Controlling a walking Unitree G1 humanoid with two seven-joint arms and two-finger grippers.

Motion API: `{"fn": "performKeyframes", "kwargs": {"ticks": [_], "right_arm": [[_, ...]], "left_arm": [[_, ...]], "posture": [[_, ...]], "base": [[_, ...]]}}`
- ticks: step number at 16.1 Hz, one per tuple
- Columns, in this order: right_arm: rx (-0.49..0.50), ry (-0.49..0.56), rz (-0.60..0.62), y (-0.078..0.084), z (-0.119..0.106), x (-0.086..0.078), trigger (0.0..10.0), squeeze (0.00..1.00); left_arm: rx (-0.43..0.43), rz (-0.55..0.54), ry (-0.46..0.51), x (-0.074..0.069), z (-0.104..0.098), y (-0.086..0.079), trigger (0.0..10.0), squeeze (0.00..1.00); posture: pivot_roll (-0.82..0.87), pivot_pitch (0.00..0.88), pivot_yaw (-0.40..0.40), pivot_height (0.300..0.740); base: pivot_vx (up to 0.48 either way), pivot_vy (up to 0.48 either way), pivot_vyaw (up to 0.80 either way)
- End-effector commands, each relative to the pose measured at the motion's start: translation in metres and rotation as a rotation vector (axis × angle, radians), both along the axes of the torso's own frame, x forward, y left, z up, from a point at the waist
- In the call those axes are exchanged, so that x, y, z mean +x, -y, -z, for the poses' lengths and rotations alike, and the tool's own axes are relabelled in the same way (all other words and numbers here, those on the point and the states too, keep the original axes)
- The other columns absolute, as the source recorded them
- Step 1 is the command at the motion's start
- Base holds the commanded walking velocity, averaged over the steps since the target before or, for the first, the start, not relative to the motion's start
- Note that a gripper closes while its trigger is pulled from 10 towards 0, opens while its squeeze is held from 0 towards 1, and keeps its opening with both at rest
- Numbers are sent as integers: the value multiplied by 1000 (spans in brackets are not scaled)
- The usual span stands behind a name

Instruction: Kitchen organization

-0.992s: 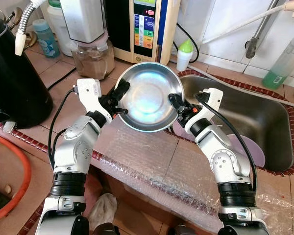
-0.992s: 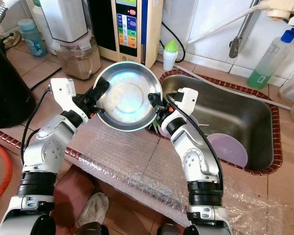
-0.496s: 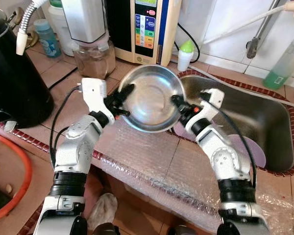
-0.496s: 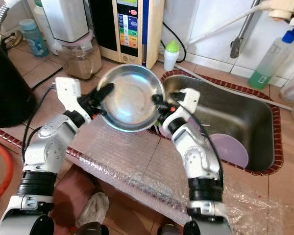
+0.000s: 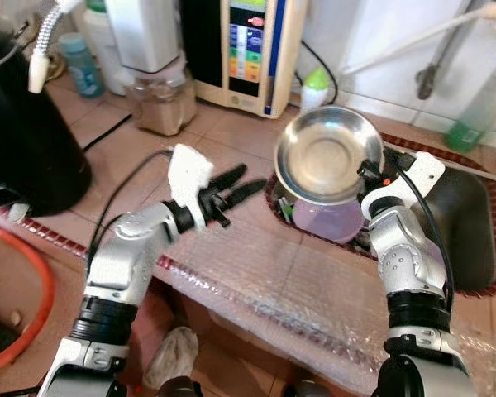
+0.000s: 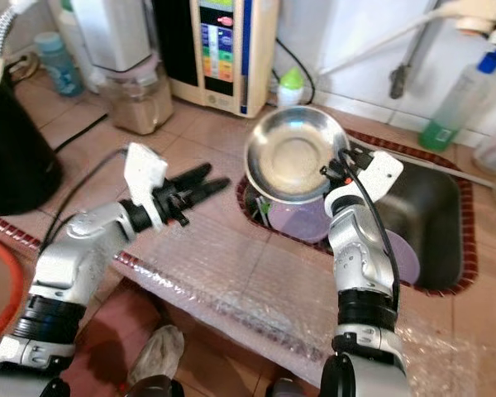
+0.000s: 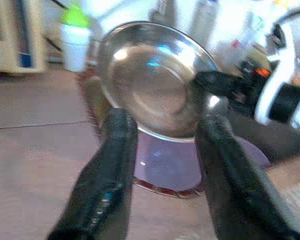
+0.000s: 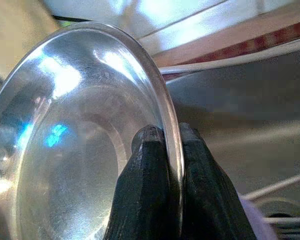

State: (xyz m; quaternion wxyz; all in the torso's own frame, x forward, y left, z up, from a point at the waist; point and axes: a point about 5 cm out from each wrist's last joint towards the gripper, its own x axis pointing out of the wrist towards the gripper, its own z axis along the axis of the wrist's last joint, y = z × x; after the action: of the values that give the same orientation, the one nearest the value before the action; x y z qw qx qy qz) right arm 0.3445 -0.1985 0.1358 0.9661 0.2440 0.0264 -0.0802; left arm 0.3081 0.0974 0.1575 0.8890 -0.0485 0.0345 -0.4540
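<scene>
A shiny steel bowl (image 5: pixel 328 153) hangs tilted over the left end of the sink (image 5: pixel 467 240). My right gripper (image 5: pixel 365 171) is shut on the bowl's (image 8: pixel 80 130) right rim, one finger on each side of it (image 8: pixel 149 150). My left gripper (image 5: pixel 241 181) is open over the tiled counter, to the left of the bowl and apart from it; the left wrist view looks past its two fingers (image 7: pixel 112 165) at the bowl (image 7: pixel 152 75). Purple plates (image 5: pixel 331 219) lie in the sink below the bowl.
A black kettle (image 5: pixel 21 124) stands at the left. A blender jar (image 5: pixel 161 103), a microwave oven (image 5: pixel 248 50) and a small green-capped bottle (image 5: pixel 314 87) line the back. Bubble wrap (image 5: pixel 264 281) covers the counter's front edge. A green soap bottle (image 6: pixel 450 99) stands behind the sink.
My left gripper let go of the bowl and moved a little to the right and toward the front, open. My right gripper carried the bowl to the right, over the sink.
</scene>
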Motion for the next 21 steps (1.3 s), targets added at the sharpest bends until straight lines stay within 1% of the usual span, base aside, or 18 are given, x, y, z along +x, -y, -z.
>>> {"fn": "performKeyframes", "kwargs": {"ticks": [1, 2, 3, 4, 5, 6, 7, 8, 9, 12, 13, 14, 18, 19, 20, 21], "right_arm": [[-55, 4, 85, 13, -7, 3, 0, 0], [-105, -36, 135, 19, -3, 2, 0, 0], [-147, -100, 195, 26, 5, 1, 1020, 0], [-180, -163, 239, 31, 15, -1, 5137, 0], [-208, -226, 270, 36, 25, -3, 8941, 0], [-228, -256, 283, 38, 29, -5, 10000, 0], [-261, -312, 314, 41, 39, -10, 10000, 0], [-245, -311, 308, 40, 40, -10, 10000, 110], [-240, -315, 304, 40, 42, -11, 10000, 1000], [-238, -323, 298, 38, 45, -11, 10000, 1000], [-197, -327, 250, 32, 48, -9, 10000, 1000], [-202, -326, 238, 30, 49, -8, 10000, 1000], [-187, -317, 230, 29, 49, -10, 10000, 1000], [-184, -314, 227, 29, 49, -10, 10000, 1000], [-177, -294, 207, 29, 47, -10, 10000, 1000], [-192, -273, 183, 28, 44, -11, 10000, 1000]], "left_arm": [[50, 55, -2, -6, 4, 3, 10000, 1000], [69, 79, -9, -9, 7, 5, 10000, 1000], [103, 123, -20, -13, 11, 7, 10000, 1000], [141, 155, -28, -16, 15, 8, 10000, 1000], [178, 183, -35, -18, 20, 8, 10000, 1000], [195, 196, -40, -19, 22, 8, 10000, 1000], [225, 190, -32, -16, 24, 6, 10000, 1000], [232, 185, -23, -15, 24, 5, 10000, 1000], [241, 167, -10, -11, 24, 4, 10000, 1000], [254, 162, -5, -8, 23, 3, 10000, 1000], [262, 155, 2, -6, 23, 2, 10000, 1000], [268, 159, 5, -7, 24, 1, 10000, 1000], [280, 161, 13, -7, 26, 0, 10000, 1000], [275, 152, 18, -6, 25, 0, 10000, 1000], [240, 132, 23, -5, 22, 2, 10000, 1000], [195, 72, 37, -2, 18, 3, 10000, 1000]], "posture": [[-66, 6, 23, 740], [-65, 8, 26, 740], [-65, 8, 26, 740], [-64, 10, 29, 740], [-64, 10, 29, 740], [-65, 14, 33, 740], [-65, 14, 33, 740], [-65, 14, 33, 740], [-68, 20, 35, 740], [-68, 20, 35, 740], [-68, 20, 35, 740], [-71, 18, 38, 740], [-73, 17, 41, 740], [-73, 17, 41, 740], [-72, 14, 38, 740], [-69, 11, 36, 740]], "base": [[0, 0, 0], [0, 0, 0], [0, 0, 0], [0, 0, 0], [0, 0, 0], [0, 0, 0], [0, 0, 0], [0, 0, 0], [0, 0, 0], [0, 0, 0], [0, 0, 0], [0, 0, 0], [0, 0, 0], [0, 0, 0], [0, 0, 0], [0, 0, 0]]}}
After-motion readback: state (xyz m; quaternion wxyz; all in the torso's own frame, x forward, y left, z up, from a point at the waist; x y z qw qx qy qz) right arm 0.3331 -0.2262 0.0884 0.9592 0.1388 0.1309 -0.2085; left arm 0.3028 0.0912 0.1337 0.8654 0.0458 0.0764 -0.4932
